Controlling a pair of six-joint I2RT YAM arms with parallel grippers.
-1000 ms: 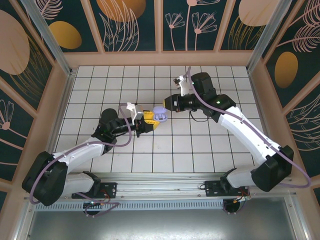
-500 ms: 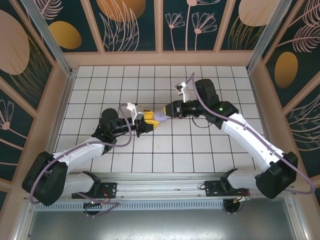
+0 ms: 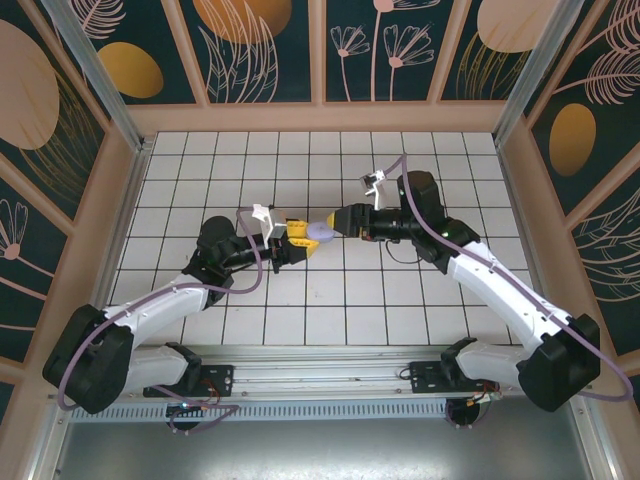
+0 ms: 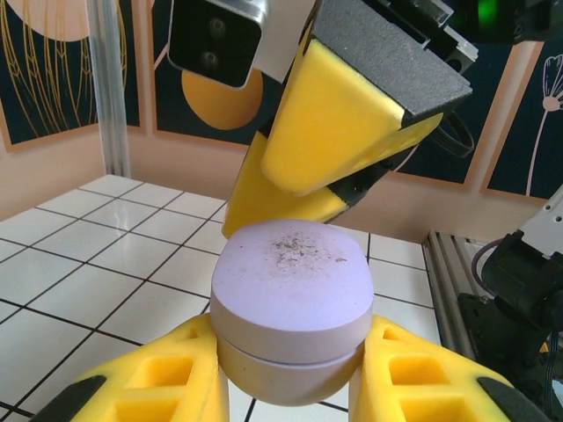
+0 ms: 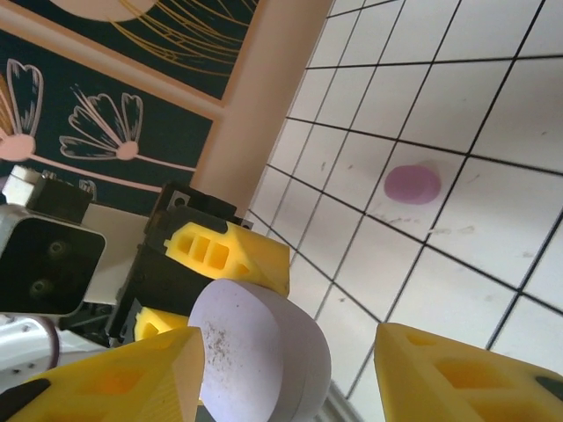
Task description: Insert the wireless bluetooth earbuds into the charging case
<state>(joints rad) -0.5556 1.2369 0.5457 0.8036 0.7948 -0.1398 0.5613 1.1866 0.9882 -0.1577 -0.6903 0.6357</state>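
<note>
Against the frame of a second earlier, the right gripper is seen brought lower and closer to the charging case, with its jaws set wider apart. The left gripper is found where it was.

Hidden or unclear: the case is shut along its seam, so its inside cannot be inspected. In the left wrist view its flanks are covered by the left gripper's yellow pads. In the right wrist view its lower part is cut off by the bottom edge and partly covered by a yellow finger. Dark specks are noted on the lid. Whether the right fingers touch the case cannot be settled: one is seen just beside it, the other well apart.

Counts: one case, lilac and oval. One small pink nub is recorded, probably an earbud, though too small for its shape to be read, lying alone on a white tile. Two grippers are logged.

Grip: the case is clamped between the left gripper's two pads and held clear above the tiled table. The right gripper's jaws are spread around the lid end, with nothing gripped.

Room: the meeting point lies near the middle of the table, well apart from the wooden walls. Bare tiles are seen on every side of the nub.
</note>
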